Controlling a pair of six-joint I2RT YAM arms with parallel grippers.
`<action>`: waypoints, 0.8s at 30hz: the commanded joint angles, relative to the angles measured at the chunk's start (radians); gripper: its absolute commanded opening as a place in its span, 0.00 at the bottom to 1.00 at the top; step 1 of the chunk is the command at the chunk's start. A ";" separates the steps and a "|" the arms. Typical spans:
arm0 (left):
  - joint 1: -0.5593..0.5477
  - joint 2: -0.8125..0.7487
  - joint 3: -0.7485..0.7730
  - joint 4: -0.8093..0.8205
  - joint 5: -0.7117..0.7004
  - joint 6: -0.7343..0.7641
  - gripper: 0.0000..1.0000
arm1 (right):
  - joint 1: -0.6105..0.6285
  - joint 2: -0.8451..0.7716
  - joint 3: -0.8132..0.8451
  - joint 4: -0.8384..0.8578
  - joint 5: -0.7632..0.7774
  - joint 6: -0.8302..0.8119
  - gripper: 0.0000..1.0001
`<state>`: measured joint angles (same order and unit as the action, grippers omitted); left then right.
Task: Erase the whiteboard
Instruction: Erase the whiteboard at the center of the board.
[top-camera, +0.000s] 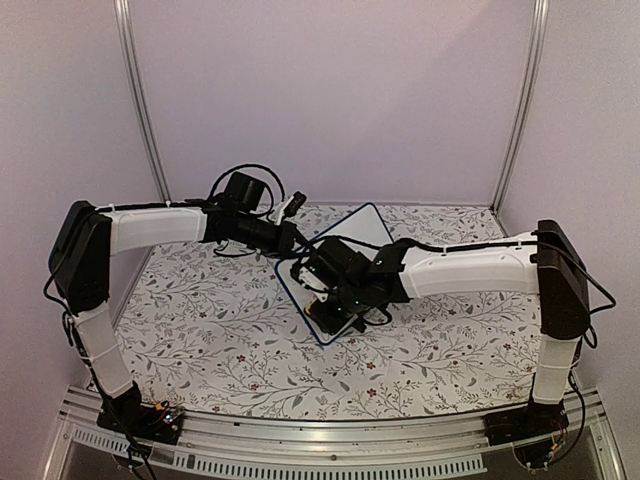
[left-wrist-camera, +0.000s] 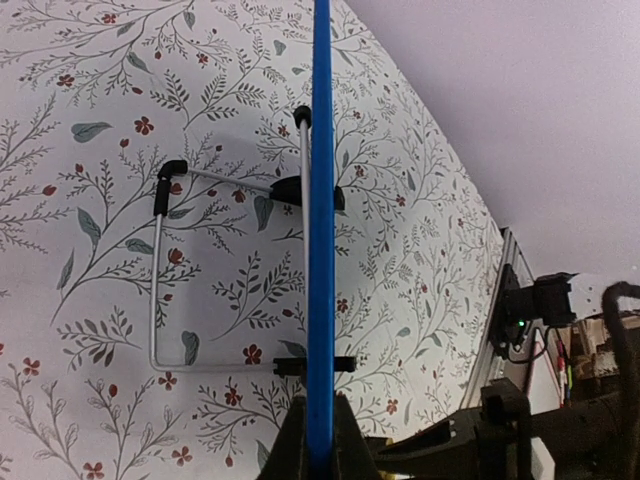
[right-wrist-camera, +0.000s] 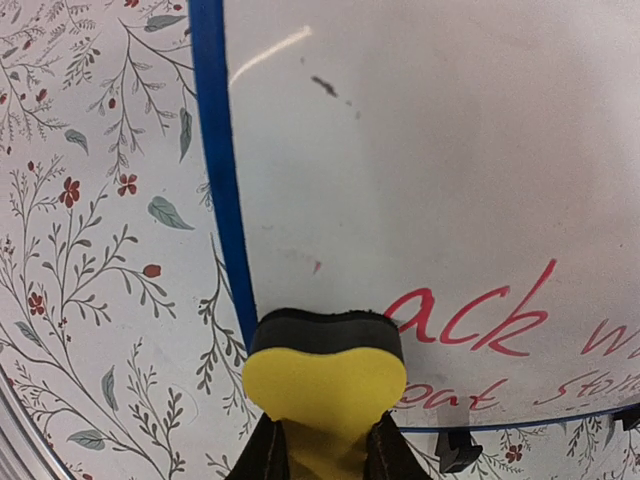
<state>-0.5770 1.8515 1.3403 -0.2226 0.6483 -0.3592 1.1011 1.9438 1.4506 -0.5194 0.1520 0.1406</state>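
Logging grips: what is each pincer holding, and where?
The left pincer clamps the whiteboard by its blue frame edge; the right pincer pinches the yellow sponge eraser at its near end.

Robot lab booth
Plain lilac walls (top-camera: 330, 100), metal corner posts (top-camera: 140, 100), a slotted rail (top-camera: 330, 455) bearing two cabled arms (top-camera: 150, 228), floral cloth (top-camera: 220, 320) underneath.

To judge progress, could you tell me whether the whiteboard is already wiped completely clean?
No, red handwriting shows on the whiteboard, right of the yellow sponge eraser.
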 joint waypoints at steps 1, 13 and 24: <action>-0.026 -0.015 -0.003 -0.047 -0.026 0.036 0.00 | -0.003 0.039 0.069 0.036 0.054 -0.021 0.14; -0.026 -0.018 -0.003 -0.046 -0.022 0.036 0.00 | -0.003 0.070 0.118 0.044 0.116 -0.028 0.14; -0.026 -0.017 -0.003 -0.047 -0.022 0.036 0.00 | -0.003 0.048 0.106 0.059 0.156 -0.024 0.15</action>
<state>-0.5770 1.8515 1.3403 -0.2226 0.6468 -0.3584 1.1122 1.9766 1.5398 -0.5396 0.2317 0.1143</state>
